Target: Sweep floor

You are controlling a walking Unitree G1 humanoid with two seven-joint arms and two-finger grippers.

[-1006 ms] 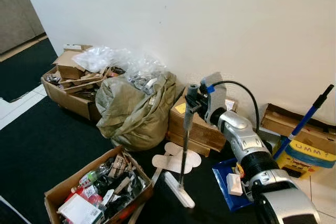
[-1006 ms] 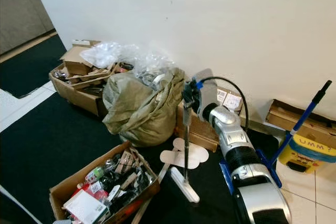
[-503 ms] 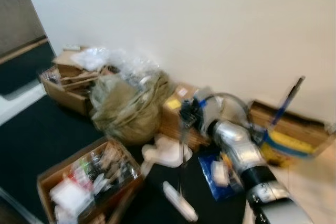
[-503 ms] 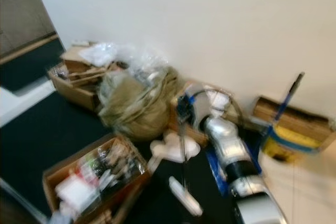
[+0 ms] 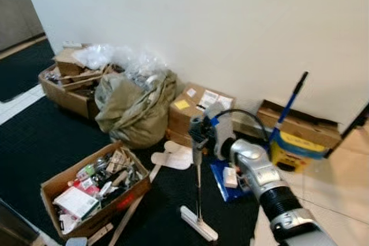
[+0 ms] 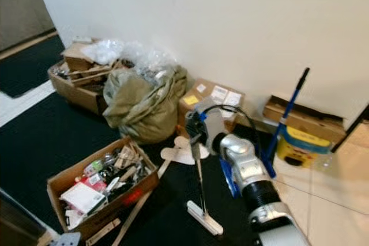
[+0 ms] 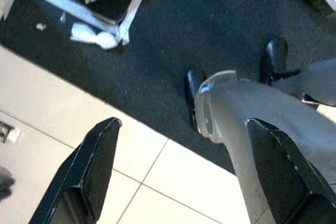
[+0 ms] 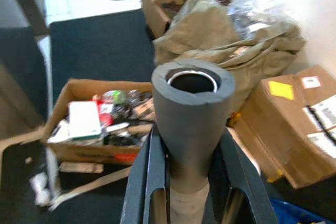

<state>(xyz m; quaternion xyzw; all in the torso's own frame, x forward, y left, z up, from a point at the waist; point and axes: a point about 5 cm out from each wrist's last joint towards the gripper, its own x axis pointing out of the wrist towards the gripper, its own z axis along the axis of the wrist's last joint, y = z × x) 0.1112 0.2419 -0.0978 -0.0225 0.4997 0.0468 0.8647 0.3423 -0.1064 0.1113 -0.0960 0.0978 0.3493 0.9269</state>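
Grey foam-handled broom (image 5: 198, 188) upright in right gripper (image 5: 198, 132); labels unreadable.

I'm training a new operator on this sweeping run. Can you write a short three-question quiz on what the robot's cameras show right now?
1. True or false: the right gripper is shut on the broom handle.
2. Where does the broom head rest? A) on the black mat B) inside the open cardboard box C) on the olive sack
3. Fill in: the left gripper hangs open above the ___ where mat meets tile.

Key: 1 true; 2 A; 3 floor
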